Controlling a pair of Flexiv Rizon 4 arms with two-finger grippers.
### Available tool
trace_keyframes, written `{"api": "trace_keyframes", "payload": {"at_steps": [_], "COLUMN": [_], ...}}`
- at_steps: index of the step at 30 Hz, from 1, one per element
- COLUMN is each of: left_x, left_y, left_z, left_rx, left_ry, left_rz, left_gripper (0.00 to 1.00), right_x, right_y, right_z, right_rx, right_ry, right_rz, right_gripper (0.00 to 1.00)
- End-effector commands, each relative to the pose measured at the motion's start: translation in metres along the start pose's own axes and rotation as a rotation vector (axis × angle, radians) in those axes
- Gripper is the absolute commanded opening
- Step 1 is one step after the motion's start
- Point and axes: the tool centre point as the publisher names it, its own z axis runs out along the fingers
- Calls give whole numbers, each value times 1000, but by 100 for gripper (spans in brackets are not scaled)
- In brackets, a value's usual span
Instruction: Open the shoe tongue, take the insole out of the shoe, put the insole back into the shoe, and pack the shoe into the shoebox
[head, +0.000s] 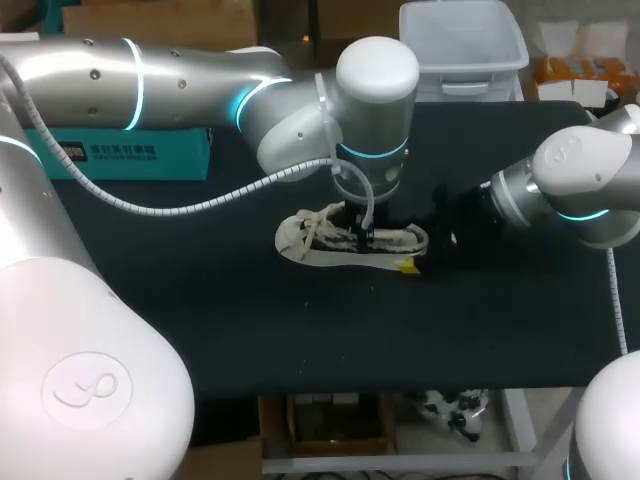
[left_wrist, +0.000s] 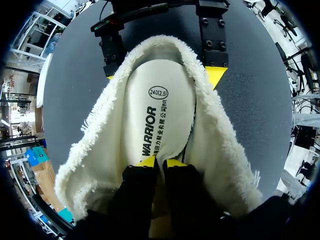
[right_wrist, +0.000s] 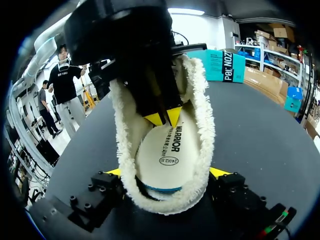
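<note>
Key relation: shoe (head: 350, 243) lies on its sole on the table (head: 300, 340). Its long axis runs from the left gripper (left_wrist: 161, 161) sideways to the right gripper (right_wrist: 167, 172). Heel sits at the right gripper, toe end under the left wrist.

Insole (left_wrist: 160, 110): inside the shoe, print side up, ringed by the fleece collar (left_wrist: 220, 135). Heel end lies to the right of the left gripper; forward end is hidden beneath its fingers. A dark gap shows along one edge, so it is probably not seated flat.

Left gripper: inside the shoe opening, pointing down. The fingers are closed to a thin slit and their tips touch the top of the insole. A fold of insole is visible pinched between them.

Right gripper: spread wide across the heel, one yellow tip against each side of the collar. It appears clamped on the shoe, steadying it.

Judgement: the left arm is the nearer one for insole work. The next move runs along the shoe's long axis while the right holds the heel.

Risk: the collar snagging the insole edge.
</note>
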Motion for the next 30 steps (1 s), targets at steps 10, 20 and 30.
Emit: {"api": "trace_keyframes", "payload": {"at_steps": [10, 20, 30], "left_x": [-22, -10, 6], "left_y": [-12, -16, -12], "left_z": [23, -22, -54], "left_rx": [98, 212, 316], "left_ry": [49, 141, 209], "left_rz": [20, 61, 109], "left_gripper": [0, 0, 0], "right_x": [7, 7, 7], "right_y": [-4, -4, -4], "right_z": [6, 6, 6], "right_rx": [-3, -3, -3], "right_ry": [7, 7, 7], "right_rz": [-4, -4, -4], "right_gripper": [0, 0, 0]}}
